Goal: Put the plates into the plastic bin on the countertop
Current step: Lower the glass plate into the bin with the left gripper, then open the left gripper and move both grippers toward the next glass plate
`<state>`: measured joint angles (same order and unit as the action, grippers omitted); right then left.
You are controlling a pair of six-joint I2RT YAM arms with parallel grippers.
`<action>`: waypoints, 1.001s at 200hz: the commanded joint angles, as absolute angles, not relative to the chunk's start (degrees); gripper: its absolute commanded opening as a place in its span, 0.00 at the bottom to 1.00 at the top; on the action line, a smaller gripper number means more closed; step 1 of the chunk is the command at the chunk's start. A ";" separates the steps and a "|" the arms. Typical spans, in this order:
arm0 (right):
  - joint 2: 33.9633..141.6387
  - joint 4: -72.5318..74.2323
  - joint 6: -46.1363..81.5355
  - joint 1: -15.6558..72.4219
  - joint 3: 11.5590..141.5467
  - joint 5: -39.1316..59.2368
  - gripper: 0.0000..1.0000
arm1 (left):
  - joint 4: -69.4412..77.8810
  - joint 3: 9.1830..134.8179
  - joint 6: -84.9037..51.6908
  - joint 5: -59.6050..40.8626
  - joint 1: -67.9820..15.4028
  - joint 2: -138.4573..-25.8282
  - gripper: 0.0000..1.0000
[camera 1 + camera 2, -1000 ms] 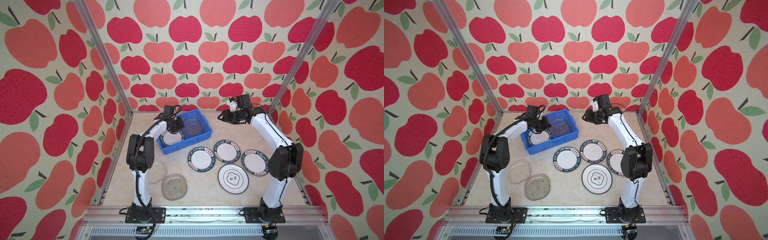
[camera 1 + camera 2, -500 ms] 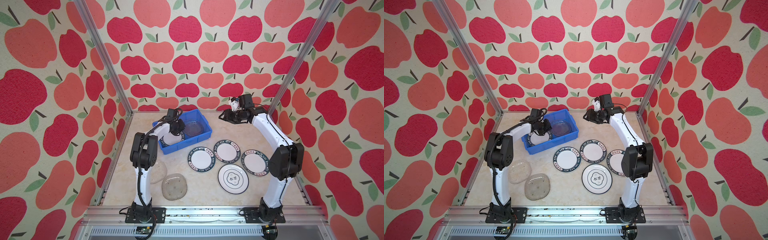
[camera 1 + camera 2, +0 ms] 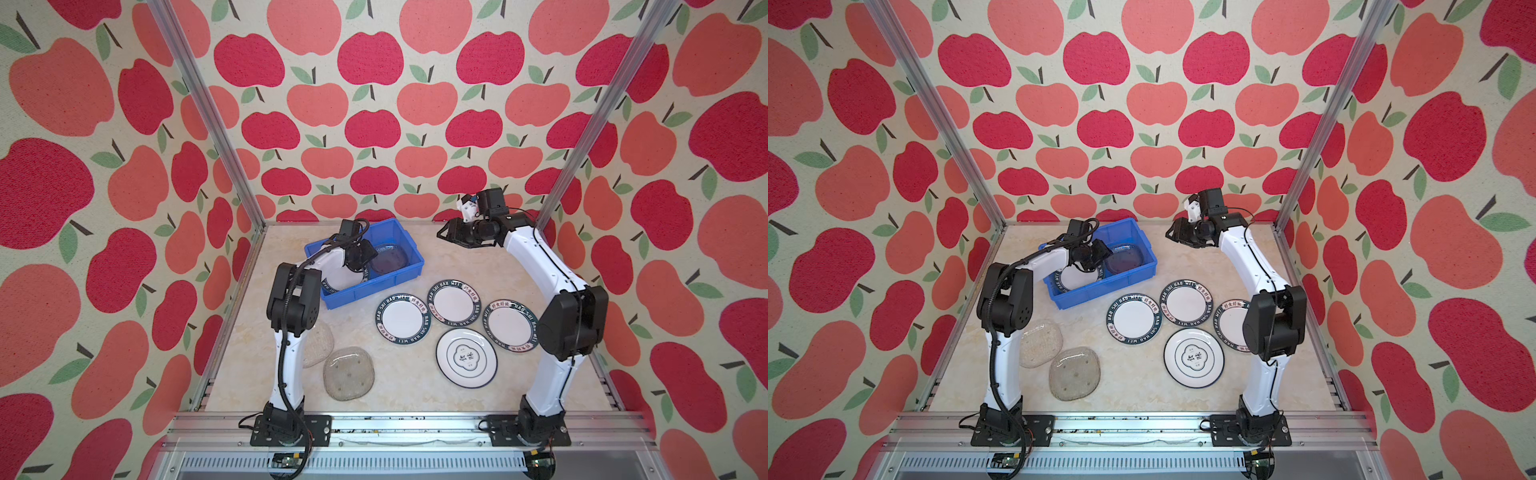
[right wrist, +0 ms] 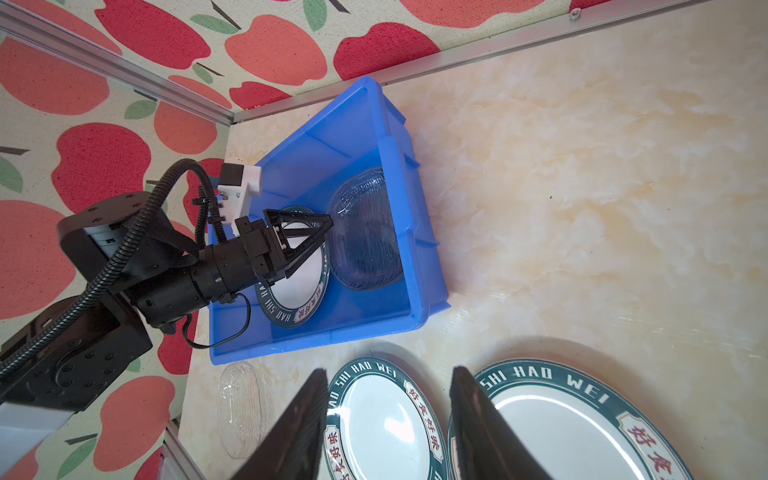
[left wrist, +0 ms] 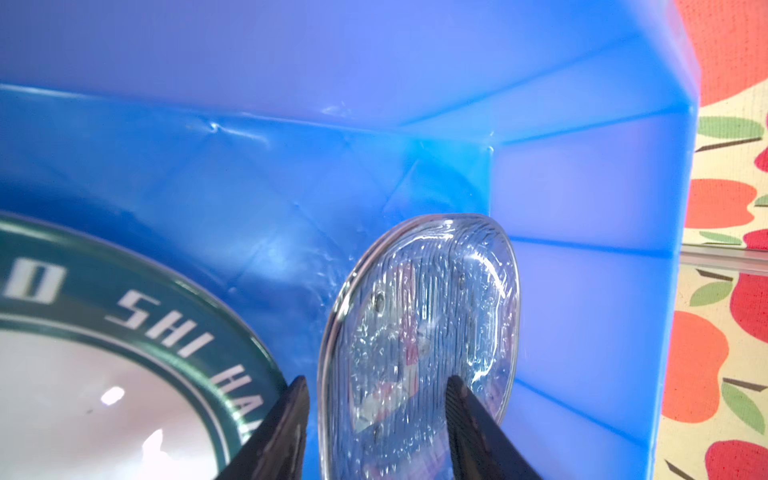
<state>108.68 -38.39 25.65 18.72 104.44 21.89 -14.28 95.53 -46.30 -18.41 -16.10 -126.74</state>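
Two glass plates [image 3: 348,373] and four white plates [image 3: 404,318] are still lying on the tabletop [image 3: 399,386]. In the bin [image 3: 374,291], the left pincer [image 5: 376,380], shut a second ago, is standing parted astride the rim of a third glass plate [image 5: 419,316], beside a lettered plate [image 5: 83,395]. Farthest back, the right pincer [image 4: 389,371] is still hovering half-open, empty.

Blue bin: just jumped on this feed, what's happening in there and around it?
The left gripper is down inside the blue plastic bin. Its jaws stand apart on either side of a clear glass plate, which lies in the bin beside a lettered-rim white plate. The right gripper hovers open and empty above the back of the countertop. Waiting outside the bin are three lettered-rim plates, the emblem plate and two clear glass plates.
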 commanded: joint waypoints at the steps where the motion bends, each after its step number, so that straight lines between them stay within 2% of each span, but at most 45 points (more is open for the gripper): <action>1: 109.34 -38.64 26.45 18.37 105.12 23.27 0.51 | -16.24 96.62 -43.93 -16.98 -15.93 -124.67 0.57; 33: 109.34 -38.55 26.46 18.59 105.55 23.20 0.51 | -16.67 96.07 -42.82 -16.57 -15.68 -122.69 0.58; 50: 109.60 -38.67 26.46 18.81 106.02 23.20 0.51 | -16.53 95.65 -42.00 -16.02 -15.56 -121.37 0.62; 69: 109.43 -38.60 26.21 19.31 105.96 23.12 0.51 | -15.79 95.29 -40.44 -15.20 -15.68 -119.21 0.75; 95: 108.67 -38.44 24.79 20.64 105.54 23.11 0.51 | -16.26 96.24 -37.38 -13.78 -15.67 -116.19 1.00; 124: 105.40 -37.64 21.93 24.41 102.02 24.14 0.53 | -18.66 94.73 -34.70 -15.36 -15.37 -110.88 0.99; 138: 103.22 -36.86 21.67 27.27 98.53 24.22 0.53 | -18.02 89.32 -34.43 -16.63 -15.30 -105.73 0.99; 158: 101.90 -38.53 21.54 32.31 94.99 23.59 0.45 | -16.23 80.34 -35.06 -20.21 -15.40 -97.27 0.99; 200: 100.89 -37.90 20.22 43.75 86.59 23.12 0.46 | -20.79 64.13 -35.73 -20.72 -16.32 -77.84 0.99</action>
